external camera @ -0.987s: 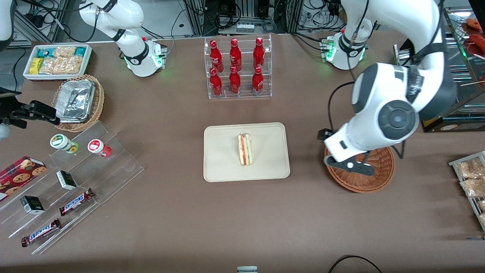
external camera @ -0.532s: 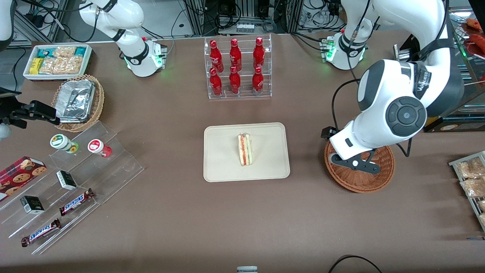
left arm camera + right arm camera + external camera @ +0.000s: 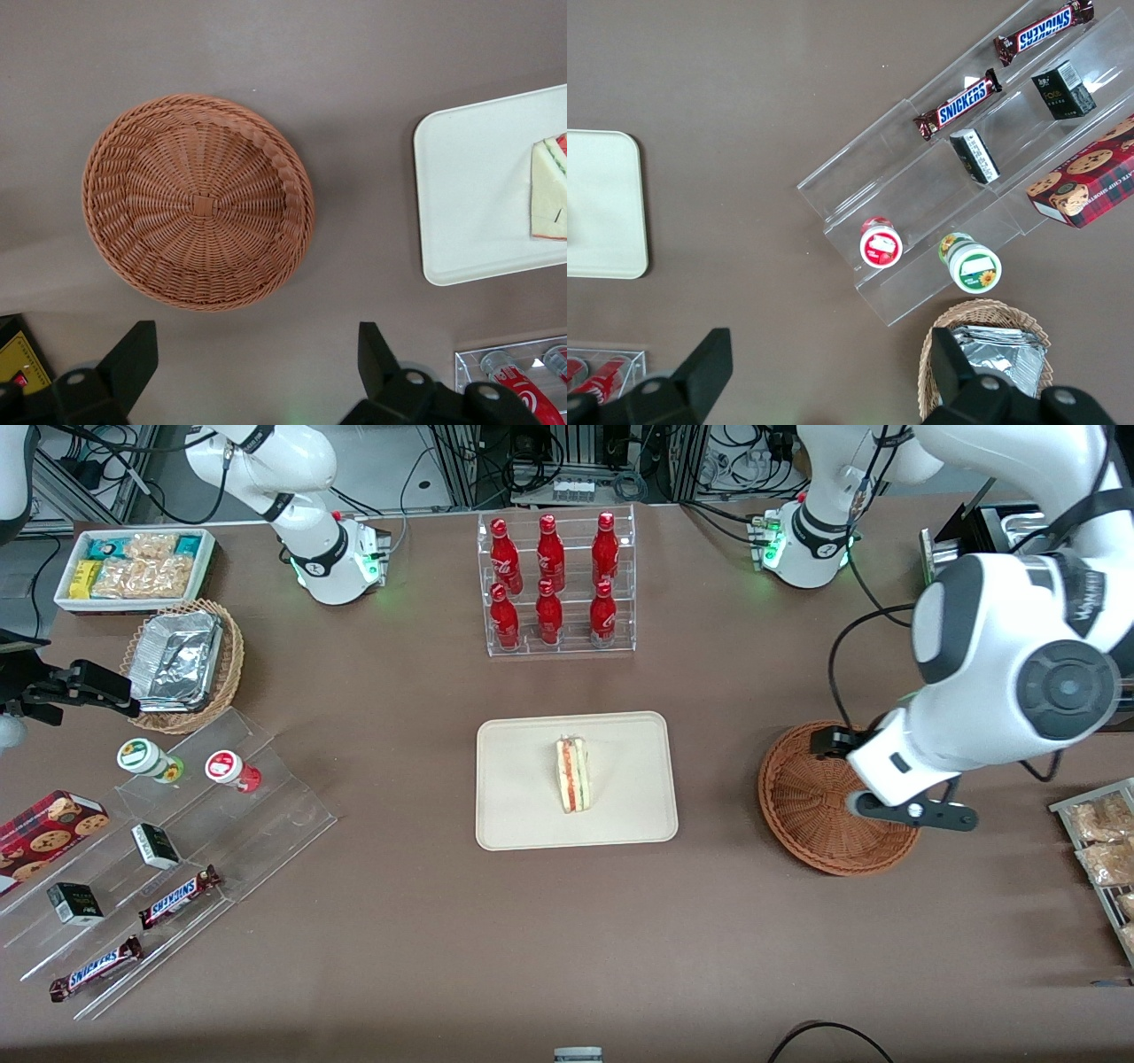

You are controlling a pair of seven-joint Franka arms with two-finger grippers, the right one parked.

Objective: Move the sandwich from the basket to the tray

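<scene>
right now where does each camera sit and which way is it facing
Front: high above the table, looking down at both arms; tray with sandwich, basket, open gripper above the basket's rim.
Left wrist: looks straight down past its fingertips at the basket and tray.
Right wrist: down at the snack rack, own fingers showing.
All three show the tray.

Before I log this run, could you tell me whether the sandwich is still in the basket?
No, the basket is empty under the open gripper; the sandwich lies on the tray.
</scene>
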